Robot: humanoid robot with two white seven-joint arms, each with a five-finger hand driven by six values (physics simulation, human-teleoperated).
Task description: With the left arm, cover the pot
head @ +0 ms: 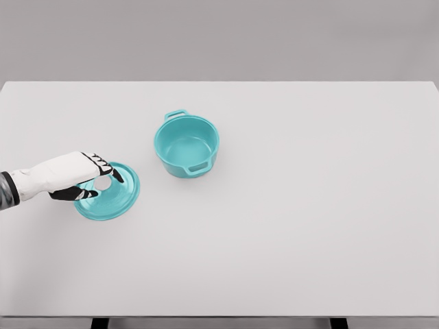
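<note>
A teal pot (186,145) with two side handles stands open and empty a little left of the table's middle. Its teal lid (113,197) lies flat on the table to the lower left of the pot, clear of it. My left hand (101,179) reaches in from the left edge and hovers over the lid's centre. Its fingers (103,164) curl above the white knob (103,184) and the thumb sits below it. Whether they press the knob is not clear.
The white table (309,205) spans the whole view, with its front edge near the bottom. A grey wall stands behind it.
</note>
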